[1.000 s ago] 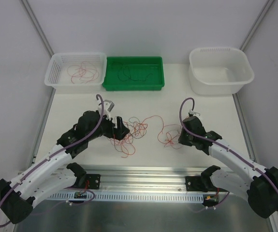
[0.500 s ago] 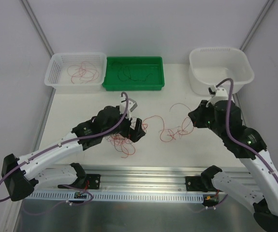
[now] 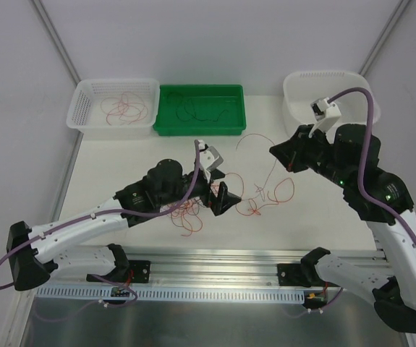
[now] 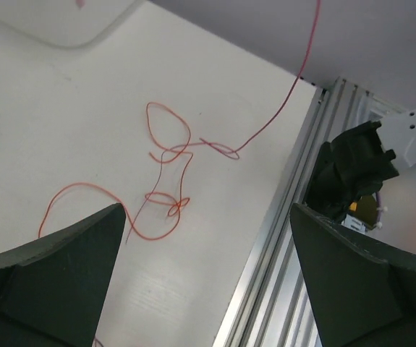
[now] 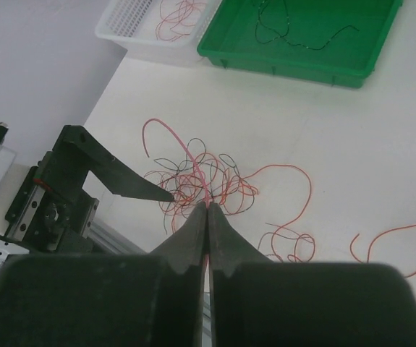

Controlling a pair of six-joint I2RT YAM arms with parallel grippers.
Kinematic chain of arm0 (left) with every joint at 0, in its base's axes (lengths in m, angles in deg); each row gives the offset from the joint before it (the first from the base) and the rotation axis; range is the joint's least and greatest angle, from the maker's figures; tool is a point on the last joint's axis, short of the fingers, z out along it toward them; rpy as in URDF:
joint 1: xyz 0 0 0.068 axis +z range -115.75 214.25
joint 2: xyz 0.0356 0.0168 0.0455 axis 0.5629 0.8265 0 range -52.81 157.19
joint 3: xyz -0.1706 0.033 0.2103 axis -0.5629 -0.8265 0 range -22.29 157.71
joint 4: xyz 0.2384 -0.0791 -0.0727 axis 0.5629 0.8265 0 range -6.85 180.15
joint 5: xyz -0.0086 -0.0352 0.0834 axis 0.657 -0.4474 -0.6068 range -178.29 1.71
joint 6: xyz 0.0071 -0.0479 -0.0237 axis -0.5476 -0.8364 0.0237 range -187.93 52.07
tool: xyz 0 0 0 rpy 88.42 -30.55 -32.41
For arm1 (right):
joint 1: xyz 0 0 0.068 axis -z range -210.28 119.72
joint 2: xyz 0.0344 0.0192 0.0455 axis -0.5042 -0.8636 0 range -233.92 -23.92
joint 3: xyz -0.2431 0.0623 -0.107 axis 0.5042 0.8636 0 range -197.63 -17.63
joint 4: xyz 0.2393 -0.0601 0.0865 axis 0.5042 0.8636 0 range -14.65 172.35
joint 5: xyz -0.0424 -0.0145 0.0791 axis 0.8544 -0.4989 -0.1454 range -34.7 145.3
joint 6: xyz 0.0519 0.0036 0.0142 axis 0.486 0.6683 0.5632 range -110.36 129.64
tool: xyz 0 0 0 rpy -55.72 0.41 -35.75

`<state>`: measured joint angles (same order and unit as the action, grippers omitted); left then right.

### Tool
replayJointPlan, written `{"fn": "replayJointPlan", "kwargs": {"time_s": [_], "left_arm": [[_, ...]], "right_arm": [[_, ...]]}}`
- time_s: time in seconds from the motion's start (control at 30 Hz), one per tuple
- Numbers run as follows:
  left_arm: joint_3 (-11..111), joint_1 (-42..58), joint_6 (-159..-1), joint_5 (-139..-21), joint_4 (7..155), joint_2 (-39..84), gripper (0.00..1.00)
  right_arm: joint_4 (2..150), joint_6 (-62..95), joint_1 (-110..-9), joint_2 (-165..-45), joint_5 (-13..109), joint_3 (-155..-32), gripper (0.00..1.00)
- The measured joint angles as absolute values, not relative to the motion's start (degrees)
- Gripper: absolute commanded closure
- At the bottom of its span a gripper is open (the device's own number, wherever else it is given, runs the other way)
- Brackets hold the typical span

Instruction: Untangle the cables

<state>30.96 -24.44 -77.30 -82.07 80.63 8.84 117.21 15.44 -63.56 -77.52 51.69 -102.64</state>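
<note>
The cables are thin orange-red, pinkish and dark wires. A tangle (image 3: 186,208) lies on the white table, with looser loops (image 3: 265,194) to its right. My left gripper (image 3: 226,196) hovers open at the tangle's right edge, holding nothing. In the left wrist view, orange loops (image 4: 168,155) lie ahead of the open left gripper (image 4: 208,213). My right gripper (image 3: 276,153) is raised and shut on a pinkish-red strand (image 3: 265,173) that runs down to the loops. In the right wrist view, that gripper (image 5: 208,206) pinches the strand above the tangle (image 5: 208,177).
A white basket (image 3: 81,108) with red wires stands at the back left. Beside it is a green tray (image 3: 200,130) holding dark wires. A white tub (image 3: 298,116) sits at the back right, behind my right arm. An aluminium rail (image 3: 215,260) runs along the near edge.
My right gripper closed on a strand and rose up and back, drawing it out of the pile. My left arm reached right across the tangle, still open.
</note>
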Motion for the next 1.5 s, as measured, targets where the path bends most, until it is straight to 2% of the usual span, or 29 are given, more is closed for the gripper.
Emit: {"fn": "replayJointPlan", "kwargs": {"time_s": [0.33,0.43,0.5,0.53,0.57,0.6,0.73,0.77,0.87,0.9,0.93,0.97,1.07,1.3,1.5], "left_arm": [[33.08,-27.76,-74.67,-79.78,65.28,19.64,0.06],[33.56,-28.86,-74.02,-79.58,63.3,23.46,0.16],[33.78,-29.58,-73.67,-79.49,62.31,25.5,0.38],[33.91,-29.88,-73.38,-79.47,62.01,26.26,0.54],[34.02,-29.95,-73.4,-79.43,61.81,26.81,0.94],[34.04,-30.13,-73.4,-79.43,61.66,27.07,1.0],[34.79,-30.28,-71.98,-81.17,62.64,26.48,1.0],[35.59,-30.28,-71.44,-82.07,64.08,26.06,1.0],[40.25,-30.26,-69.27,-86.24,69.74,24.56,1.0],[42.85,-30.13,-68.27,-87.86,72.28,24.1,1.0],[45.82,-29.91,-67.33,-89.41,74.62,23.72,1.0],[48.23,-29.56,-66.78,-90.46,76.26,23.44,1.0],[57.23,-26.72,-65.21,-92.61,82.68,22.22,1.0],[75.51,-13.73,-63.26,-94.66,92.8,21.63,1.0],[83.55,-4.25,-60.27,-96.36,94.99,23.62,1.0]], "right_arm": [[114.31,18.06,-65.11,-79.16,47.69,-100.11,0.99],[113.76,18.41,-65.41,-78.99,47.4,-99.1,0.99],[113.59,18.59,-65.48,-78.79,47.4,-98.47,0.99],[113.59,18.61,-65.48,-78.64,47.42,-98.14,0.99],[113.52,18.61,-65.48,-78.4,47.49,-97.79,0.99],[113.52,18.59,-65.48,-78.16,47.62,-97.44,0.99],[113.3,18.28,-65.48,-76.47,49.85,-95.08,0.9],[113.35,18.17,-65.48,-75.88,50.62,-94.12,0.8],[113.56,17.74,-65.5,-74.27,53.78,-90.84,0.63],[113.76,17.58,-65.5,-73.59,54.77,-89.53,0.52],[114.02,17.45,-65.52,-72.93,55.82,-88.22,0.47],[114.35,17.15,-65.52,-72.26,56.93,-87.04,0.37],[115.27,16.27,-65.57,-69.02,60.76,-83.17,0.23],[116.27,13.87,-65.57,-60.08,65.57,-77.13,0.14],[116.8,12.56,-65.57,-58.77,64.04,-71.69,0.13]]}}
